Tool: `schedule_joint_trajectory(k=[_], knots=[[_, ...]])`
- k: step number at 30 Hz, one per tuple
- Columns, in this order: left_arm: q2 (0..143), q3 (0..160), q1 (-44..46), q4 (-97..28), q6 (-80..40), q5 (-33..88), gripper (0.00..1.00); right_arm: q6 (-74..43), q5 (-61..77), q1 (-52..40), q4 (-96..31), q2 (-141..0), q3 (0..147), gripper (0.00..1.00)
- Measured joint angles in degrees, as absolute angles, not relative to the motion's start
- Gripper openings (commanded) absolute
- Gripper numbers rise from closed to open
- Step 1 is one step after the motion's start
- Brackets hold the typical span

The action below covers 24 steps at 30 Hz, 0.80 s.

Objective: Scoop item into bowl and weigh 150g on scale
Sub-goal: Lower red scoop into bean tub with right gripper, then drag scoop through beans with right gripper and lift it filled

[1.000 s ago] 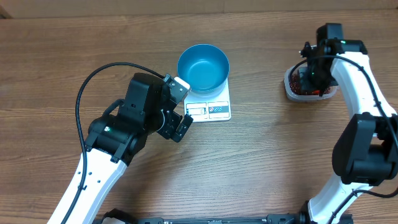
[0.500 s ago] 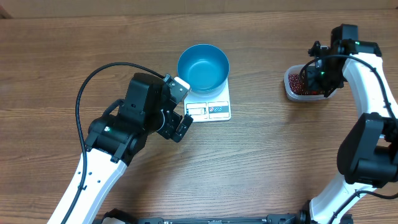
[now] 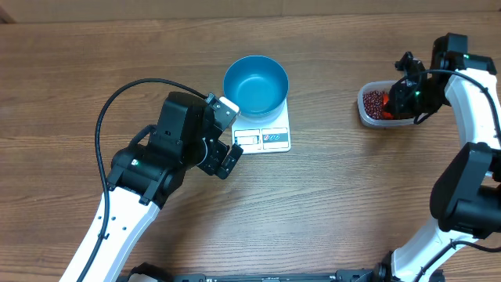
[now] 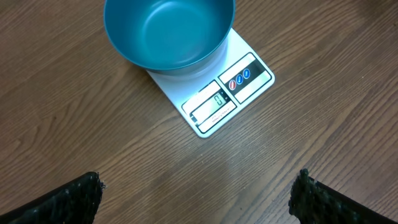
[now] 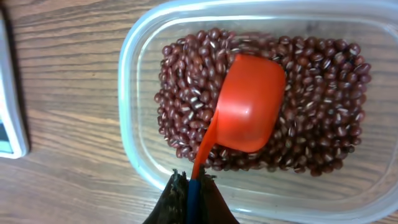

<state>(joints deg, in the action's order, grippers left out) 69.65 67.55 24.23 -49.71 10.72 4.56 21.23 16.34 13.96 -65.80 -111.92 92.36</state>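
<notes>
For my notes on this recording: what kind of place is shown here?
Probably a robot test bench, not a kitchen: two robot arms at a wooden table, with a kitchen scale, a bowl and a tub of beans with a scoop.

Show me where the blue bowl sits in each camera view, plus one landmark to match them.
Overhead: bowl upper centre, on the far end of the scale.
Left wrist: bowl at the top, cut by the upper edge, empty.
Right wrist: not in it; only the tub of beans and a scoop.
Landmark: the scale under the bowl ties overhead to left wrist; the tub ties overhead to right wrist.
</notes>
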Motion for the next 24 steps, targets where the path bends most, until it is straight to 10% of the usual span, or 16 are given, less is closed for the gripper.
schedule_joint_trajectory(k=[24], knots=[[69.65, 67.55, 24.23, -49.71, 10.74, 4.56, 1.00, 23.66, 26.22, 19.35, -63.61, -111.39, 89.10, 0.04]])
